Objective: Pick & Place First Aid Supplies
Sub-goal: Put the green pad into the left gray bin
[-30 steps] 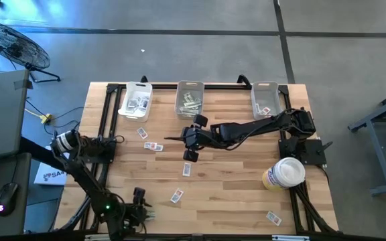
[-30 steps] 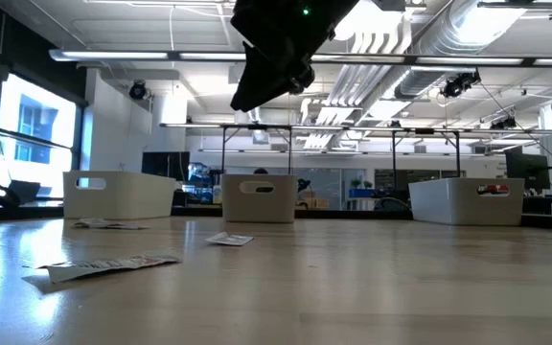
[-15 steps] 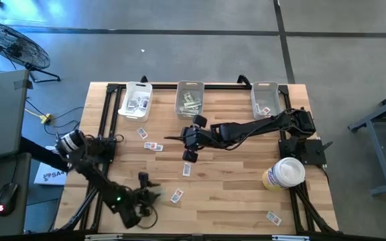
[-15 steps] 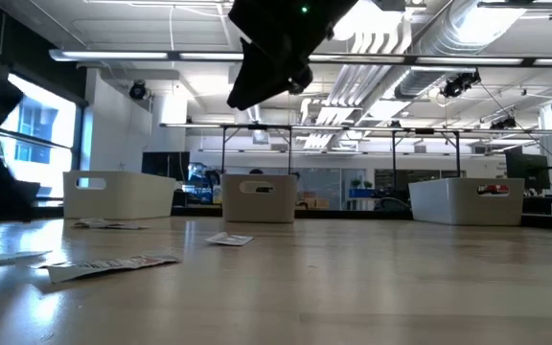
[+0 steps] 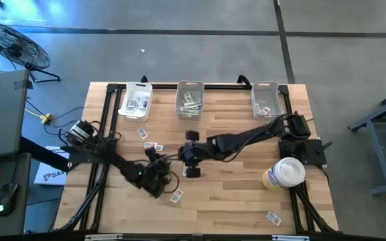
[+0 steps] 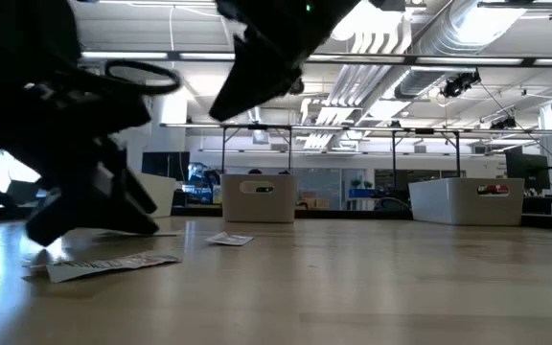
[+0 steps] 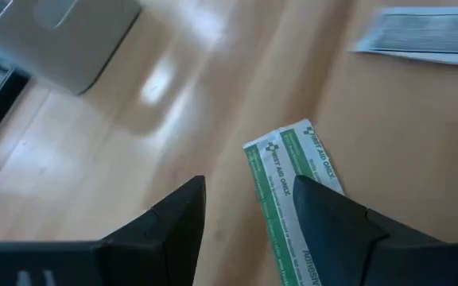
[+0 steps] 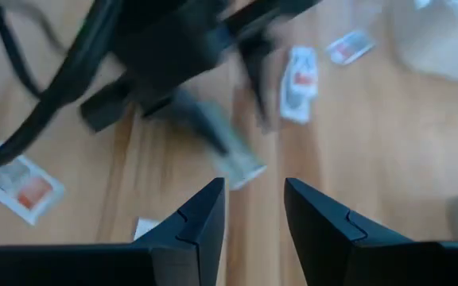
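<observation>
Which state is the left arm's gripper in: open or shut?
Open. The left gripper shows a gap between its jaws, holding a green strip above the table.

Bright overhead ceiling strips light the scene evenly; both wrist views show motion blur.

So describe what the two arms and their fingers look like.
Both arms are dark, nearly black, jointed links. The left arm trails black cables and has a small green light near its wrist. The right arm looks much the same. The left gripper has two black, wedge-shaped fingers with angular faces; the right gripper has matching fingers. No markings show on them.
</observation>
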Controlling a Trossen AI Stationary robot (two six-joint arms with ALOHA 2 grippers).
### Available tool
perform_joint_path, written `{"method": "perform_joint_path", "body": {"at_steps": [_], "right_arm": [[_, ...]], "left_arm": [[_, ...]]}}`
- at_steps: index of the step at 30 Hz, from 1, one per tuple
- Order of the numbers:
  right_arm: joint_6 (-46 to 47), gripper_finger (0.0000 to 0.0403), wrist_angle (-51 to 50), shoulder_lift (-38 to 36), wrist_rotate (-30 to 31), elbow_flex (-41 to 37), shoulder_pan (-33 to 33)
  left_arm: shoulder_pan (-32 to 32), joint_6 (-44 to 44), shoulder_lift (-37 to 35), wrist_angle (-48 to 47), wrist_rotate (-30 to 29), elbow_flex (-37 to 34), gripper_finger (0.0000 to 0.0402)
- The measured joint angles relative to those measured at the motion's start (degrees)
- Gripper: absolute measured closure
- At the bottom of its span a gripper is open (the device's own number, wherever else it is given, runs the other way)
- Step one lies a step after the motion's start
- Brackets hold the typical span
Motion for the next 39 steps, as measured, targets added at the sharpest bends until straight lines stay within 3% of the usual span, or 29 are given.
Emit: {"method": "perform_joint_path", "body": {"at_steps": [5, 11, 19, 24, 31, 39], "right_arm": [[-0.19, 0.0277, 0.26, 5.64, -1.01, 0.0, 0.42], [-0.41, 0.0277, 7.86, 9.48, -0.94, -0.02, -0.44], [-0.06, 0.0277, 27.19, 14.32, -6.36, 0.04, -0.42], [-0.38, 0.0277, 35.74, 17.74, -6.53, 0.06, -0.49], [-0.86, 0.0277, 37.68, 22.46, -7.02, 4.63, -0.46], [-1.81, 0.0277, 32.42, 26.21, -8.98, 10.05, -0.54]], "left_arm": [[2.47, 1.06, -3.93, -3.03, 3.07, 0.69, 0.0209], [-1.64, -1.85, -14.22, -13.57, 5.53, 1.65, 0.0209], [-10.95, -8.19, -30.34, -27.39, -0.63, 1.65, 0.0209], [-14.55, -18.73, -37.97, -35.81, -5.69, 0.96, 0.0209], [-14.59, -23.91, -39.61, -34.87, -15.91, -2.17, 0.0209], [-14.63, -21.9, -39.64, -35.02, -10.19, -2.61, 0.0209]]}}
